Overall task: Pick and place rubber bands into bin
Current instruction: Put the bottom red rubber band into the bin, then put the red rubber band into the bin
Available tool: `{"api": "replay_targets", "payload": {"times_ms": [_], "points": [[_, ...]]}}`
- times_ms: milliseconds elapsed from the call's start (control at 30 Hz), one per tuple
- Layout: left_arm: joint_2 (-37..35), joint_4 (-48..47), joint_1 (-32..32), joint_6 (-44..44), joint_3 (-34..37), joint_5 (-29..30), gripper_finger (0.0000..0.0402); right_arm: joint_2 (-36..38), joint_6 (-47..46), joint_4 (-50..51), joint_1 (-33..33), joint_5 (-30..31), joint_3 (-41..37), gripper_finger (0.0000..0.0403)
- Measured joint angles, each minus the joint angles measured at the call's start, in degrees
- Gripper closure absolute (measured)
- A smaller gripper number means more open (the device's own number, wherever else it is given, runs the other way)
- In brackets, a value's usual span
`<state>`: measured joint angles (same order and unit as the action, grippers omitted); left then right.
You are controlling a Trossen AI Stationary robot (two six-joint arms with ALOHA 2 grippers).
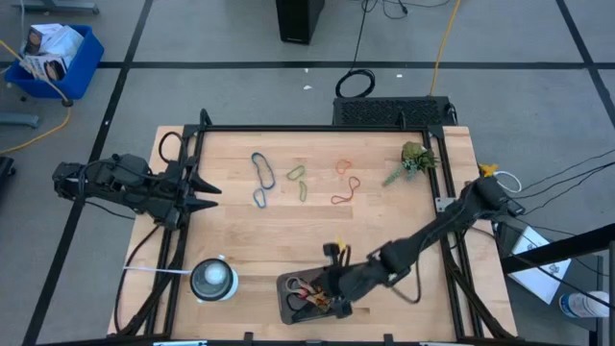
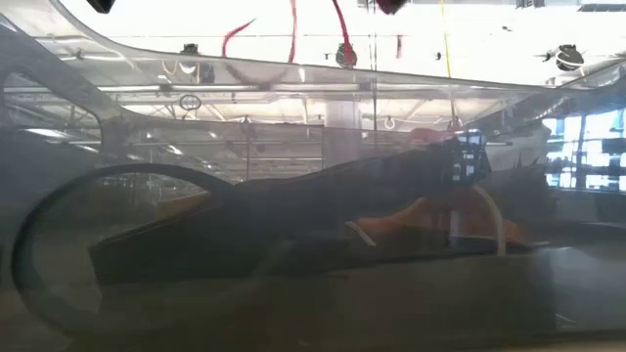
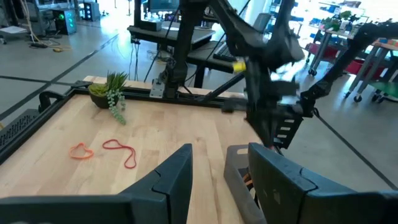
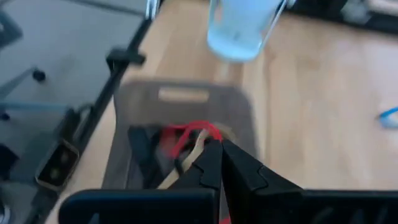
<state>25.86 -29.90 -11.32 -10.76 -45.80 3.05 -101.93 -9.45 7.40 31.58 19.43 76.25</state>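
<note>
Right tool (image 4: 219,155), fingers together on a red rubber band (image 4: 186,134), hangs over the bin (image 1: 288,298) at the desk's (image 1: 384,231) near edge. We see loose rubber bands (image 1: 261,180) mid-desk; left tool (image 1: 204,190) waits apart.

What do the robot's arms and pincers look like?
Both arms are black and chunky, made of jointed segments. The left pincer ends in two pointed black fingers. The right pincer has tapered black fingers too, and the right arm carries a yellow tag near its base.

Table (image 1: 384,216): pale wood, smooth, matt. Bin (image 4: 186,115): matt grey plastic. Frame (image 1: 317,128): black metal.
</note>
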Motion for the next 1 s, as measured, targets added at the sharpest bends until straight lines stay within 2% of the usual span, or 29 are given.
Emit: {"api": "replay_targets", "payload": {"times_ms": [267,467,567,833,1000], "points": [[-0.01,-0.05,0.00,0.02,0.00,0.00,0.0240,-7.14,-2.79,2.37,0.83,-0.28,-0.02,0.0403],[0.00,-0.08,-0.01,0.02,0.00,0.00,0.0240,-7.29,-3.37,2.41,0.81,-4.62,-0.02,0.0392],[-0.01,-0.08,-0.01,-0.07,0.00,-0.02,0.0240,-6.45,-3.02,2.44,0.80,-4.75,-0.02,0.0368],[0.00,0.02,0.01,-1.05,0.00,-0.03,0.0240,-2.30,-1.21,2.93,-0.14,-4.63,-0.02,0.0270],[0.00,0.25,0.01,-4.33,0.00,-0.04,0.0240,4.23,1.65,5.76,-2.49,-4.62,-0.02,0.0243]]}}
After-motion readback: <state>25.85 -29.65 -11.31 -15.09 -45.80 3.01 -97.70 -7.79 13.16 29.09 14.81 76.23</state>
